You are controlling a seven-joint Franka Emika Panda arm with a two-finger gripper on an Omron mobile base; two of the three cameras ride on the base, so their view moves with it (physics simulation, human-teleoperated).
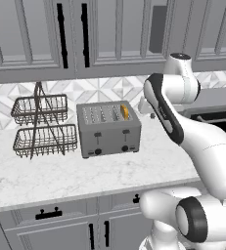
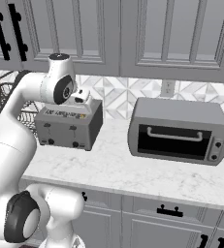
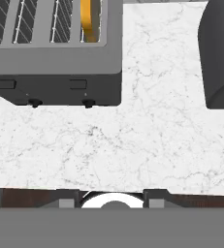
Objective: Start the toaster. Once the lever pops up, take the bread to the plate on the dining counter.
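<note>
Showing bread [image 1: 124, 112], left base view

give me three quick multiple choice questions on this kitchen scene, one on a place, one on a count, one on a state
1. Where is the bread?
A. on the marble worktop
B. in the toaster's rightmost slot
C. in the wire basket rack

2. How many slots does the toaster have?
A. two
B. four
C. six

3. What state is the toaster oven door in?
A. closed
B. wide open
C. taken off

Answers:
1 B, the yellow slice stands in the end slot nearest the toaster oven.
2 B, four slots run across its top.
3 A, the dark door and its handle sit flush with the front.
</note>
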